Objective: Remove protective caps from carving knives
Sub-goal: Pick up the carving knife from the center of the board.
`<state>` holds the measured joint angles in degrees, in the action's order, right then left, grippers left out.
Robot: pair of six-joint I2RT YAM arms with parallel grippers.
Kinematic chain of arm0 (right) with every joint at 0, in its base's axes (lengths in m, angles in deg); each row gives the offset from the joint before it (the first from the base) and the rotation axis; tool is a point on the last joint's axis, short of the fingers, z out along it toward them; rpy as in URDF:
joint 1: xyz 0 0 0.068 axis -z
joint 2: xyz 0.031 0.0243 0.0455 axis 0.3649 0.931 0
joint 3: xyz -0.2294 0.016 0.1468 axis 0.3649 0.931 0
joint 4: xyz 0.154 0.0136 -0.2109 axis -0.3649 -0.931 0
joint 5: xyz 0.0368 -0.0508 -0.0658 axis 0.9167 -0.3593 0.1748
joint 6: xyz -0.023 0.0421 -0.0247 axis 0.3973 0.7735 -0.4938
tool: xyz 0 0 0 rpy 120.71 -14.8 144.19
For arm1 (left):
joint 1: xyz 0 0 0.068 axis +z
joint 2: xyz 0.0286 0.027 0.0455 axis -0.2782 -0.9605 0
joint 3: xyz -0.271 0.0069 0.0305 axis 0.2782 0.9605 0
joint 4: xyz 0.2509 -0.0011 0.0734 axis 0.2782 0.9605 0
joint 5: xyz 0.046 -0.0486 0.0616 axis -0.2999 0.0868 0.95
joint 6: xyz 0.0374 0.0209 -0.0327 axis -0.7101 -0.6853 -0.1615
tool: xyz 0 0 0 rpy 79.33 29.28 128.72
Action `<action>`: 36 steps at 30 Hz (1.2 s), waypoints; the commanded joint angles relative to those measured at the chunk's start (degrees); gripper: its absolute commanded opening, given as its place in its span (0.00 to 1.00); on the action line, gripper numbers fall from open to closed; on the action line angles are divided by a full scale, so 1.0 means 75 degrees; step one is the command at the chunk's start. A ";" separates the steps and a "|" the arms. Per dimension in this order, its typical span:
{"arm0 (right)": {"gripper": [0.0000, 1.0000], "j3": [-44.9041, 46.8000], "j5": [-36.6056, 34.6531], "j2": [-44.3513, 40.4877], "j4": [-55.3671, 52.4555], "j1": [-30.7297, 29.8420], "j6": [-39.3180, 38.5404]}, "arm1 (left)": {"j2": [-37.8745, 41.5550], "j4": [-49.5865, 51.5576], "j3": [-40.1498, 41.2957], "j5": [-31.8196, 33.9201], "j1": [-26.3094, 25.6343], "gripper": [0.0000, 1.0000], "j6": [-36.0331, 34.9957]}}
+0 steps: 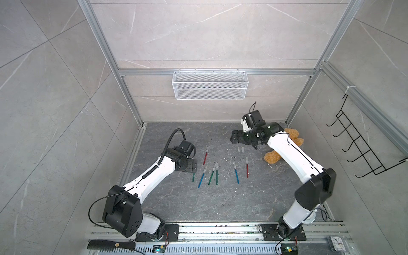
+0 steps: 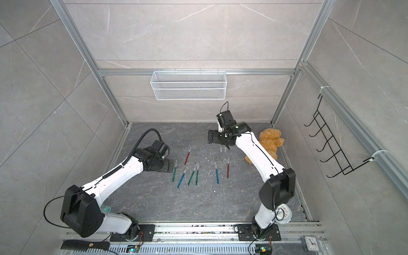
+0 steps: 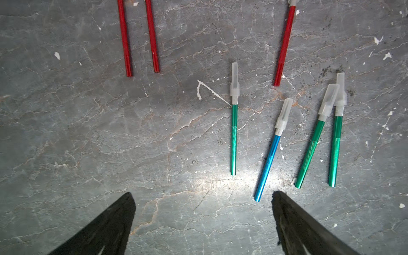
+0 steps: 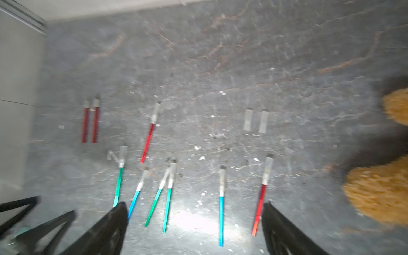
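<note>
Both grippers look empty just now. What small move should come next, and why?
Probably the left gripper lowers onto the nearest green knife, whose cap is still on. It and the right gripper are both open and empty, and only two loose caps lie on the table.

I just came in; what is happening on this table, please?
Two robot arms are taking protective caps off carving knives laid on a dark table. The left tool and the right tool are both open and hold nothing. Two loose caps lie side by side near the right tool; most knives still wear theirs.
</note>
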<state>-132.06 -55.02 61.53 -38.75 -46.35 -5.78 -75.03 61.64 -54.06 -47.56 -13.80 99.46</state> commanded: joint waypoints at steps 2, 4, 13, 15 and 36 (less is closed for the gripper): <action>0.98 0.1386 0.1610 -0.0880 0.1591 -0.0025 0.0342 | -0.0155 0.0266 -0.0120 -0.0365 0.0007 0.98 0.0549; 0.99 0.2035 0.2025 -0.1225 0.2175 -0.0037 0.0424 | -0.0291 0.0256 -0.0111 -0.0440 0.0032 0.97 0.0681; 0.99 0.3950 0.2568 -0.1579 0.4227 -0.0330 0.0512 | -0.1191 0.0138 -0.0388 -0.0746 0.0165 0.88 0.1084; 0.99 0.4176 0.2571 -0.1500 0.4485 -0.0450 0.0475 | -0.1446 0.0192 -0.0467 -0.0679 0.0184 0.86 0.1129; 0.98 0.4733 0.2163 -0.0955 0.5253 -0.0845 0.0559 | -0.3099 -0.0751 -0.0531 -0.1385 0.0073 0.57 0.1582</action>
<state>-97.00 -38.01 53.62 -0.66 -52.10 -2.26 -96.66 56.73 -56.48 -56.48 -12.86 110.41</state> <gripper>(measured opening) 0.983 0.570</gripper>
